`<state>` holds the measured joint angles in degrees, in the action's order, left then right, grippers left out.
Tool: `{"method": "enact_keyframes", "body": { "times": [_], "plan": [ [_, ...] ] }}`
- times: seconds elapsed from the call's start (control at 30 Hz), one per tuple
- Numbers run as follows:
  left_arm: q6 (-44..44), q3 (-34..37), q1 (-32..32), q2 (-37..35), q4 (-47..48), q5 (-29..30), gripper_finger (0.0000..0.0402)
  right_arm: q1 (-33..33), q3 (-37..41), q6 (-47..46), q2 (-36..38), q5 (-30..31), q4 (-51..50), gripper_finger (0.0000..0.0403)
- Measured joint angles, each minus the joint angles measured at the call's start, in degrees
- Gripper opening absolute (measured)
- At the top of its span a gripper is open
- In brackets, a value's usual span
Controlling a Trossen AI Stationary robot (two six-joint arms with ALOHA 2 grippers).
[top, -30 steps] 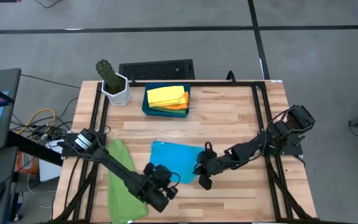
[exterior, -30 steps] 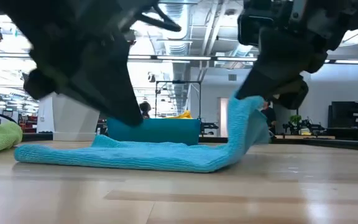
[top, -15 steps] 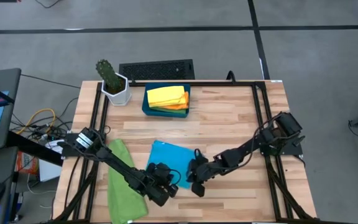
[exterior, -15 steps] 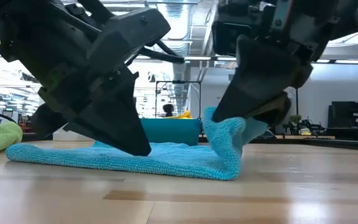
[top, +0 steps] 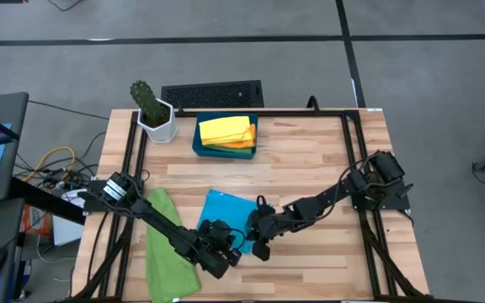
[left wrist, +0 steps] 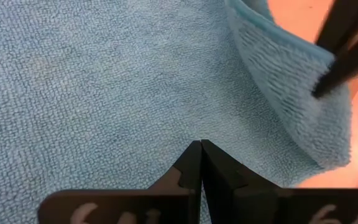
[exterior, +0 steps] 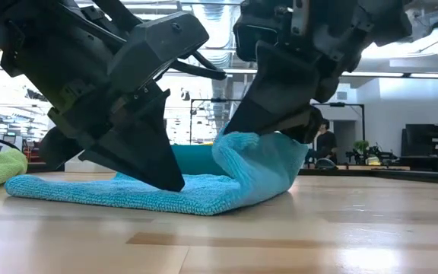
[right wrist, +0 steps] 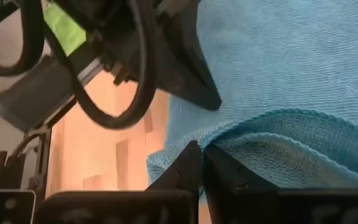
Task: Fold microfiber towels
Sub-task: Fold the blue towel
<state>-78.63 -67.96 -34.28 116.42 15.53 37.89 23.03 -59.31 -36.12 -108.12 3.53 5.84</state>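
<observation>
Mid-fold at lower centre of the high view: the left gripper, fingers together, pins the soft sky-blue microfiber towel to the wooden counter while the right gripper, fingers clamped on its edge, carries it over; next, probably lay it flat and release.

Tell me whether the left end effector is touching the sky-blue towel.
Touching. In the low view the left end effector presses its tip down onto the flat part of the sky-blue towel; the left wrist view shows its shut fingers against the cloth.
</observation>
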Motion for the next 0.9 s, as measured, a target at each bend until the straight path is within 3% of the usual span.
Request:
{"method": "enact_keyframes", "body": {
  "times": [0.57, 0.9],
  "plan": [
    [1.66, 0.00, 0.89, 0.00, 0.07, -0.05, 0.0000, 0.19, 0.04, 4.69, 0.00, -3.46, 1.10, 0.0057],
    [3.19, 0.00, 1.25, 0.00, 0.00, -0.13, 0.0000, 0.06, 0.04, 6.18, 0.00, -4.72, 2.88, 0.0145]
  ]
}}
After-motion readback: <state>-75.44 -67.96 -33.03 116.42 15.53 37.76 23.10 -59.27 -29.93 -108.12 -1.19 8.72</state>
